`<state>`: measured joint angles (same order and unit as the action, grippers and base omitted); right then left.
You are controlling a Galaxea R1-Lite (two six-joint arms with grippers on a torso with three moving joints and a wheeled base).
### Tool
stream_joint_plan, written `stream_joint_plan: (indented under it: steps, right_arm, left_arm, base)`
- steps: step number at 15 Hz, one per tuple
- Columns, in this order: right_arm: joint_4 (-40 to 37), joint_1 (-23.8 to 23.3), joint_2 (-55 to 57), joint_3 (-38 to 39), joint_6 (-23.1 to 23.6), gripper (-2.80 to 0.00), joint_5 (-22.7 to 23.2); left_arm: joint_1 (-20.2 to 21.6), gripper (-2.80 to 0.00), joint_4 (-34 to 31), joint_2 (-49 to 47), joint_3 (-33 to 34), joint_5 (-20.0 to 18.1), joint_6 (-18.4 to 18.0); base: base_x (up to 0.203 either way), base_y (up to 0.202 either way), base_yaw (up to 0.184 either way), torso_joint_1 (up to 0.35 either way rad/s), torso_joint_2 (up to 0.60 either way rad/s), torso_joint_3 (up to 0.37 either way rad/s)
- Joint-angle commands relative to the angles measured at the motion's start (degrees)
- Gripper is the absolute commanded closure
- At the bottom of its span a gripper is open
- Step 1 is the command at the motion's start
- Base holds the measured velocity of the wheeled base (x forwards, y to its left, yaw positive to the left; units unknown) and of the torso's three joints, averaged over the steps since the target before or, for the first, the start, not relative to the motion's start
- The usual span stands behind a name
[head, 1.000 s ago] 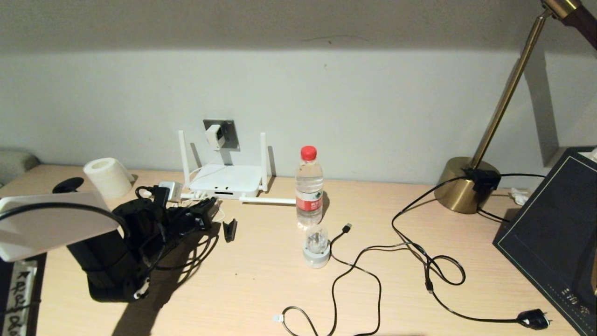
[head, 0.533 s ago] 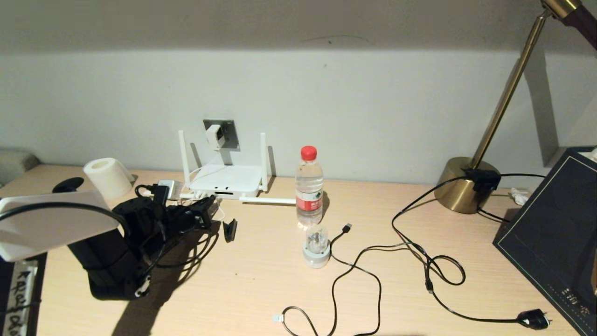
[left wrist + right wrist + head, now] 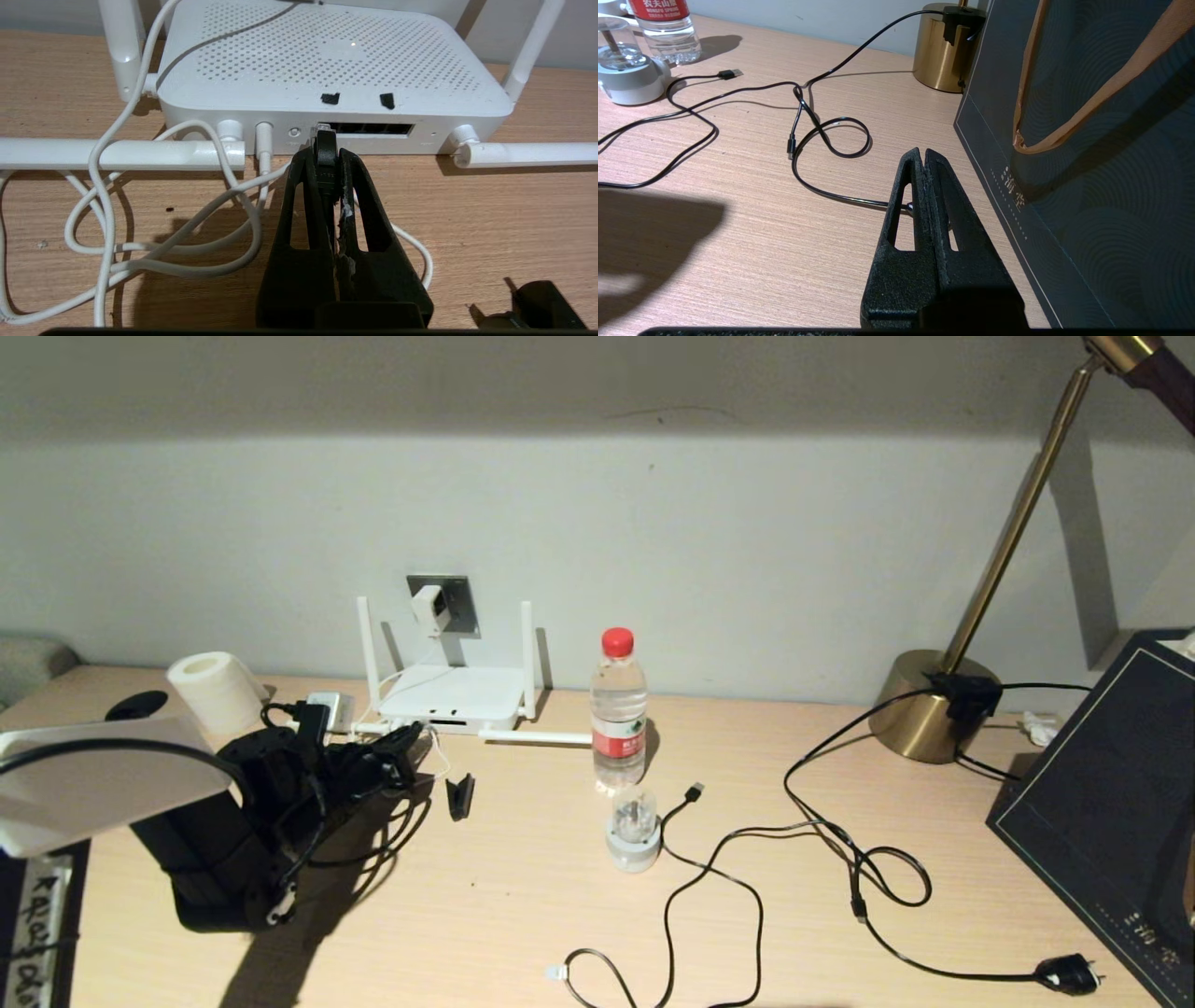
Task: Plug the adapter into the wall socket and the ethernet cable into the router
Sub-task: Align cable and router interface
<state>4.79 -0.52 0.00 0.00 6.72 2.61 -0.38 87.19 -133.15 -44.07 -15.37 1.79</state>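
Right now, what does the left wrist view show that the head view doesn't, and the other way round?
Only the left wrist view: the left tool shut on the ethernet cable, its clear plug tip at the port slot on the router.
Only the head view: the adapter sitting in the wall socket, the bottle and the lamp.
Both: the router, its antennas and the white cord.

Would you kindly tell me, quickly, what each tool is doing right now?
Left tool: closed on the ethernet cable plug, at the router port slot.
Right tool: closed, holding nothing.
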Motion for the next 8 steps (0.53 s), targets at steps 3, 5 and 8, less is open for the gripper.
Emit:
stream_joint_plan:
  steps: [3,5,8]
  right_arm:
    - [0.04,0.00,0.09,2.02,0.05,0.00,0.03]
    - [0.04,0.00,0.09,2.02,0.05,0.00,0.03]
    - [0.04,0.00,0.09,2.02,0.05,0.00,0.03]
  left_arm:
    - [0.45,0.00,0.48,-1.30,-0.69,-0.18,0.05]
    - [0.70,0.00,0.48,-1.67,-1.63,-0.18,0.05]
    - [0.73,0.00,0.48,-2.50,-1.92,-0.18,0.05]
  base:
    - [0.000,0.000,0.000,0.000,0.00,0.000]
    - [0.000,0.000,0.000,0.000,0.00,0.000]
    - [0.000,0.000,0.000,0.000,0.00,0.000]
